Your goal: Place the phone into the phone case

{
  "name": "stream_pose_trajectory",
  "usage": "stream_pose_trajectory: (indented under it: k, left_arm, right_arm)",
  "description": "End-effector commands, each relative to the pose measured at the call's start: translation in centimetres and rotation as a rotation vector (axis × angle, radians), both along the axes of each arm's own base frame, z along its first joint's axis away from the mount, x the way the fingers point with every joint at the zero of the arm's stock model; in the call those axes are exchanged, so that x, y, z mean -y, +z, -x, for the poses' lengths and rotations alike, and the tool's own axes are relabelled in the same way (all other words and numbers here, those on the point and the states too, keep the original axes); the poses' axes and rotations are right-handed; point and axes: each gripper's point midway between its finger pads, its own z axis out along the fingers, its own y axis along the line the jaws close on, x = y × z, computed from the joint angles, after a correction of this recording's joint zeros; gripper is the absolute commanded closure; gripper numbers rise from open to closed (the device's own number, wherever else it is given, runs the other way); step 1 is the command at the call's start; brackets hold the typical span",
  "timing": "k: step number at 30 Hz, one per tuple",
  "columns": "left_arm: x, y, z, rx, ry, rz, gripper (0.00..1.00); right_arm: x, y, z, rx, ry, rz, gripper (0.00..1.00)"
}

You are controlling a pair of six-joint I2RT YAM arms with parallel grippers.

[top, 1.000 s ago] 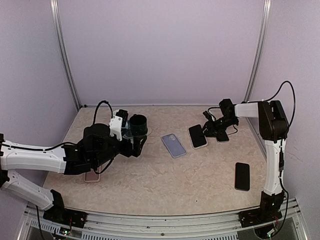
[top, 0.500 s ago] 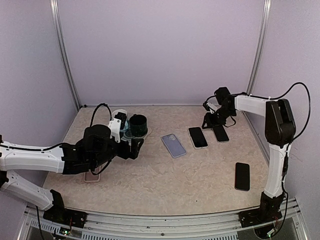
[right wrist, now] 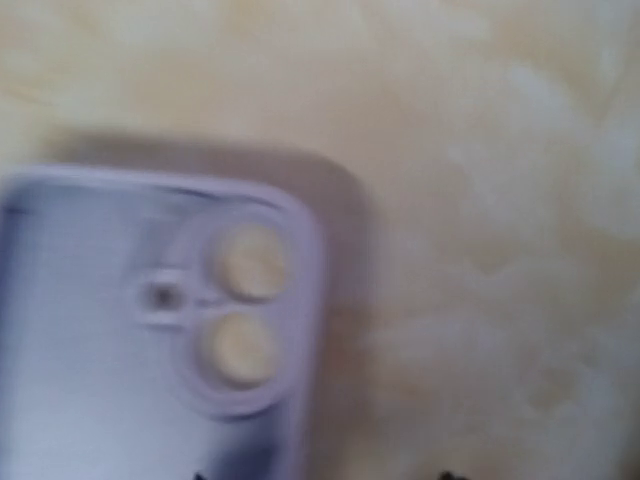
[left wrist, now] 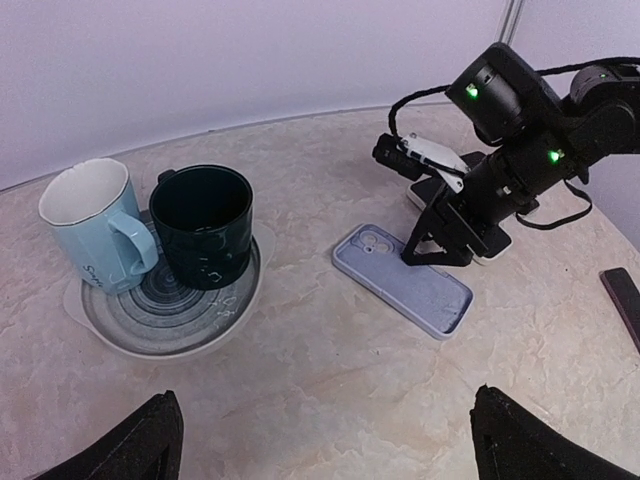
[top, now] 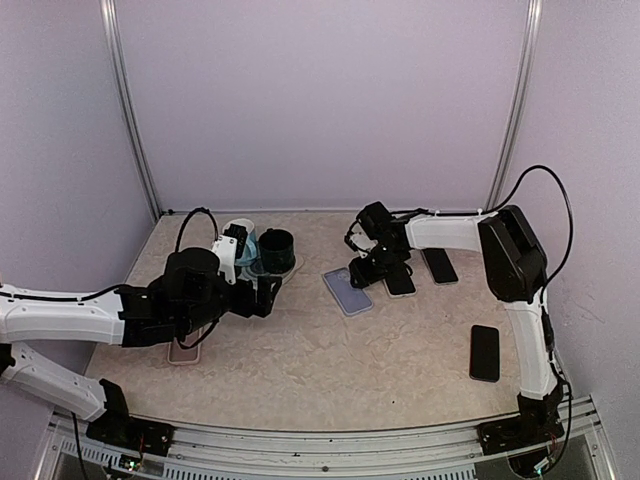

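A lilac phone case (top: pixel 347 291) lies open side up in the middle of the table, also in the left wrist view (left wrist: pixel 405 282). A black phone (top: pixel 402 284) lies just right of it, partly under my right gripper (top: pixel 372 268). That gripper hangs low over the case's far end, jaws apart and empty. The blurred right wrist view shows the case's camera cutout (right wrist: pixel 225 315), with only the tips of the right gripper (right wrist: pixel 320 476) showing. My left gripper (top: pixel 267 291) is open and empty left of the case, its fingers (left wrist: pixel 130 445) wide apart.
Two more black phones lie at the back right (top: pixel 440 266) and front right (top: pixel 485 352). A light blue mug (left wrist: pixel 90 215) and a dark mug (left wrist: pixel 205 225) stand on a grey plate (left wrist: pixel 170 315) at the back left. A pink phone-sized thing (top: pixel 183 352) lies under the left arm.
My right arm has swung left, from the phones at the back right to the far end of the lilac case. The left gripper has barely shifted.
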Motion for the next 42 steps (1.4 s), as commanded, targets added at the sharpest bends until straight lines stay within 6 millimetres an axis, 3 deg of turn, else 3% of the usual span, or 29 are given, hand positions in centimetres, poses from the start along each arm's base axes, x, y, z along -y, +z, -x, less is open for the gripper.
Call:
stream_pose_trajectory:
  k: [1,5,9,13,17,22,24,26,28,35,38,42]
  left_arm:
    - [-0.5,0.6,0.0,-0.006,0.014,0.024,0.01]
    - [-0.9,0.6,0.1,0.004,0.019,0.011,0.01]
    - [-0.8,0.6,-0.1,0.005,0.026,0.007,0.01]
    - [-1.0,0.4,0.0,-0.014,0.036,0.018,0.01]
    - [-1.4,0.4,0.5,-0.030,0.038,0.041,0.01]
    - [-2.1,0.6,1.6,-0.036,0.049,0.075,0.01]
    - [-2.2,0.5,2.0,-0.040,0.046,0.089,0.01]
    - [-2.3,0.7,2.3,-0.035,0.038,0.094,0.01]
    - [-2.3,0.8,2.4,-0.027,0.034,0.089,0.01]
    - [-1.6,1.2,2.1,-0.011,0.020,0.064,0.01]
    - [-1.3,0.7,2.0,-0.010,0.016,0.059,0.01]
    - [-0.4,0.0,1.7,-0.015,-0.004,0.031,0.01]
  right_arm:
    - [0.8,-2.3,-0.6,-0.008,-0.057,0.076,0.56]
    - [0.3,-2.7,0.3,-0.007,-0.042,0.098,0.88]
    - [0.7,-2.3,0.7,0.014,-0.052,0.151,0.98]
    - [0.4,-1.5,1.5,0.021,-0.058,0.136,0.96]
    - [-1.3,-0.9,3.0,0.018,-0.032,0.083,0.78]
    - [-1.2,-2.8,3.8,-0.008,-0.042,0.108,0.75]
    - [-1.1,-3.4,4.0,-0.021,-0.043,0.117,0.83]
    - [-1.4,-3.1,4.4,-0.024,-0.040,0.103,0.95]
    - [-1.3,-2.3,4.9,-0.007,-0.048,0.101,1.00]
    - [1.4,-0.1,8.0,0.010,-0.119,0.085,1.00]
    - [3.2,-0.6,10.3,-0.025,-0.149,0.090,1.00]
    - [4.2,-0.9,13.5,-0.064,-0.182,0.090,1.00]
